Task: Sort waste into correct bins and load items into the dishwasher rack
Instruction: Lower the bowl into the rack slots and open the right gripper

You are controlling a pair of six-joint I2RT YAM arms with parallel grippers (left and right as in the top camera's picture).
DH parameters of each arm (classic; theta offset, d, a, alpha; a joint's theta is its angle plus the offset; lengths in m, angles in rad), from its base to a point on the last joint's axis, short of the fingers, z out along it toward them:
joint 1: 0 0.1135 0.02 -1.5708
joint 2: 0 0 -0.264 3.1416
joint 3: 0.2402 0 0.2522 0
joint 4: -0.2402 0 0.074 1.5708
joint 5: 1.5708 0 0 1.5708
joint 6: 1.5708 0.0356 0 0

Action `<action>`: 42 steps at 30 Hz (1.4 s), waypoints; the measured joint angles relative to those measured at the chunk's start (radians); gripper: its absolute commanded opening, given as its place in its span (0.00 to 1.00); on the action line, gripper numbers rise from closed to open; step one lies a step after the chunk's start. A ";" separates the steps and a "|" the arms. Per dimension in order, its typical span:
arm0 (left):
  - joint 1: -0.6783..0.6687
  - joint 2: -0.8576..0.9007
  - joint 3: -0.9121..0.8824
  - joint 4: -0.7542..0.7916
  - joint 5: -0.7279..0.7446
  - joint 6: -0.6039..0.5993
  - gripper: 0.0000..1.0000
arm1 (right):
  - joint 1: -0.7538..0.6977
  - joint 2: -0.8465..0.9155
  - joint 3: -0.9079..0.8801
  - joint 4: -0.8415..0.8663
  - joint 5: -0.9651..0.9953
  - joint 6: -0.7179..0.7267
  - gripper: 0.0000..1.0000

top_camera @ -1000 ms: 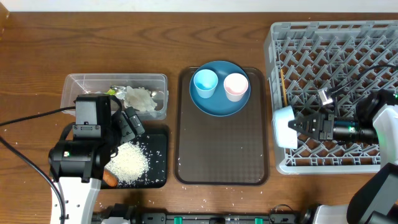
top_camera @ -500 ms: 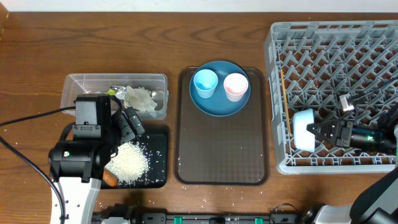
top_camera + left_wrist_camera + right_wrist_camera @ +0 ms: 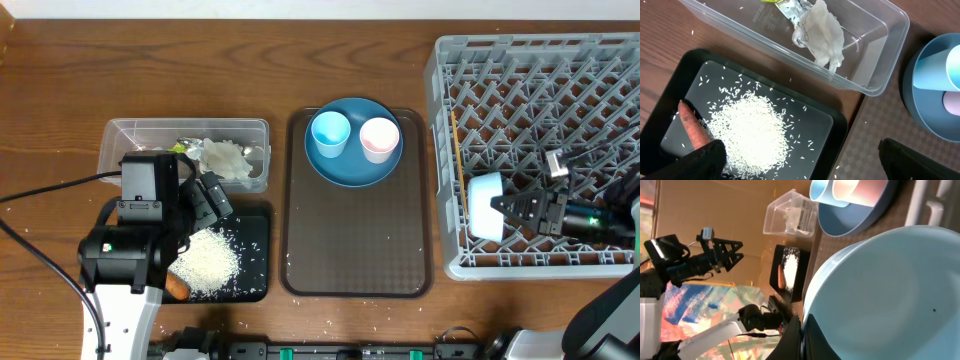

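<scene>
Grips the rim of the pale bowl (image 3: 485, 208) in closed right fingers (image 3: 508, 209), on edge at the near-left corner of the rack (image 3: 530, 42), for slotting between pegs. Hovers left fingers (image 3: 801, 150) wide, empty, over the black tray (image 3: 670, 95) of rice (image 3: 752, 130) and carrot (image 3: 690, 125).

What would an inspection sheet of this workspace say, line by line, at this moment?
Surface: wooden table.
Job's things: clear tub holds paper scraps and a wrapper. Black tray holds rice and a carrot. Blue plate, carrying the light-blue cup and pink cup, sits on the brown tray. Chopsticks lie in the rack along its left wall. Bowl is held on edge over the rack's front-left part.
Clutter: stray grains on the table.
Grippers: left gripper open, empty, above the black tray; right gripper fingers shut on the bowl's rim.
Cables: black cable crosses the table to the left arm; thin cable runs over the rack.
Surroundings: colourful backdrop and a brown wall beyond the table.
</scene>
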State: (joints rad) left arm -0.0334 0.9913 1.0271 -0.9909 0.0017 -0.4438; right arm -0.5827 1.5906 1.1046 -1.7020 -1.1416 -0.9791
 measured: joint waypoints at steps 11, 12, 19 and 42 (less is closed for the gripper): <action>0.000 0.000 0.000 0.000 0.000 0.000 1.00 | 0.037 0.000 -0.001 0.005 -0.028 -0.050 0.01; 0.000 0.000 0.000 0.000 0.000 0.000 1.00 | 0.037 0.000 -0.002 0.006 -0.028 -0.055 0.01; 0.000 0.000 0.000 0.000 0.000 0.000 1.00 | 0.037 0.000 -0.070 0.046 -0.043 -0.085 0.01; 0.000 0.000 0.000 0.000 0.000 0.000 1.00 | -0.010 0.000 -0.151 0.180 -0.208 0.034 0.01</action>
State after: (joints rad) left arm -0.0334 0.9913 1.0271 -0.9909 0.0021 -0.4438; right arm -0.5922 1.5902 0.9535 -1.5219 -1.3499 -0.9451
